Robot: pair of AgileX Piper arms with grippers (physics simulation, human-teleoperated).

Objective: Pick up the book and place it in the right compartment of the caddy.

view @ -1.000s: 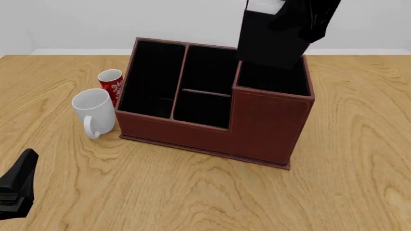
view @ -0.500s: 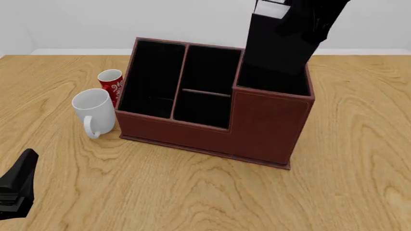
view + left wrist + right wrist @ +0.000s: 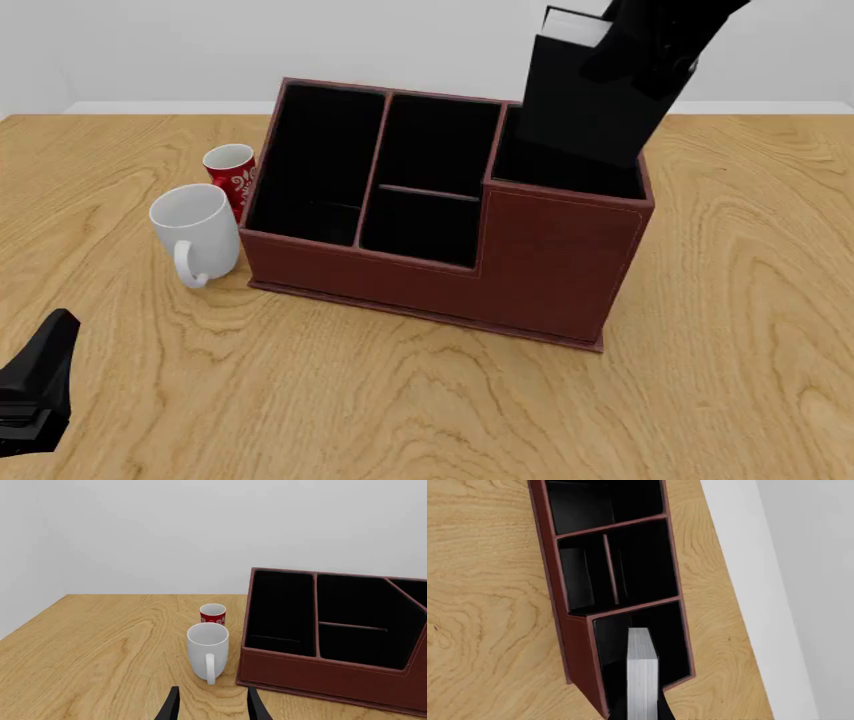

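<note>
Holding the book [image 3: 587,95] upright at the upper right of the front view, the right end effector [image 3: 654,50] is closed on its top portion, and the book's lower end sits at or just inside the mouth of the right compartment [image 3: 567,165] of the caddy [image 3: 441,270]; whether it has crossed the rim cannot be told. The step in hand looks like insertion, and the next move would call for a straight lowering, keeping the book square to the walls. In the right wrist view the white page edges [image 3: 642,680] hang over the compartment's black lining with dark room on either side, more toward the divider than the outer wall. Risks are the tall front wall and the divider to the middle section; a tilt could catch a corner on either. The left end effector [image 3: 210,707] rests low with its fingers parted and empty, well apart from the white mug [image 3: 194,235] and red can [image 3: 231,170] beside the caddy on the desk [image 3: 400,400].
</note>
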